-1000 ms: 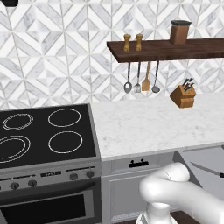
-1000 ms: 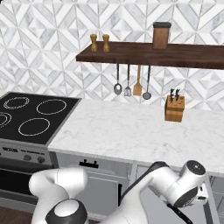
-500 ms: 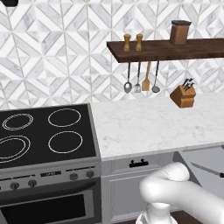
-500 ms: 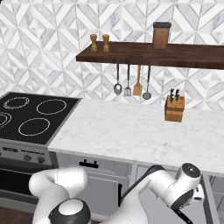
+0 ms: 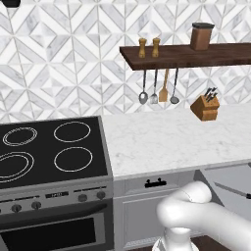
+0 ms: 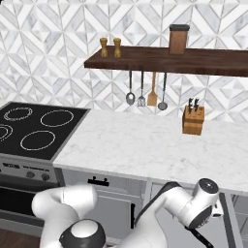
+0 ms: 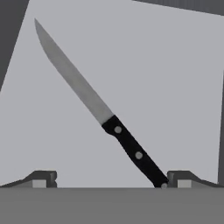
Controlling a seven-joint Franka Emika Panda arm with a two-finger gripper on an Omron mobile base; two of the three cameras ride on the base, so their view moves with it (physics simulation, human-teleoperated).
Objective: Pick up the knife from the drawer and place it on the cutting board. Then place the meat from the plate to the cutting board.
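Observation:
The knife (image 7: 103,116) lies flat on the grey floor of the open drawer (image 7: 170,78), its silver blade running to the upper left and its black handle to the lower right. My gripper (image 7: 111,180) hangs open just above it. The end of the handle lies right by the right fingertip (image 7: 180,178), while the left fingertip (image 7: 41,178) is well clear of the knife. In the left base view the knife (image 5: 234,190) shows as a thin dark line in the drawer (image 5: 223,177) at the right edge. The cutting board, the meat and the plate are out of view.
A marble counter (image 5: 171,137) runs right of a black stove (image 5: 49,147). A wooden knife block (image 5: 205,105) stands at the back under a dark shelf (image 5: 186,51) with hanging utensils (image 5: 157,88). A drawer front with a black bar handle (image 5: 155,184) sits left of the open drawer.
My wrist has eased slightly left and lower over the drawer in the right base view. The jaws have stayed open.

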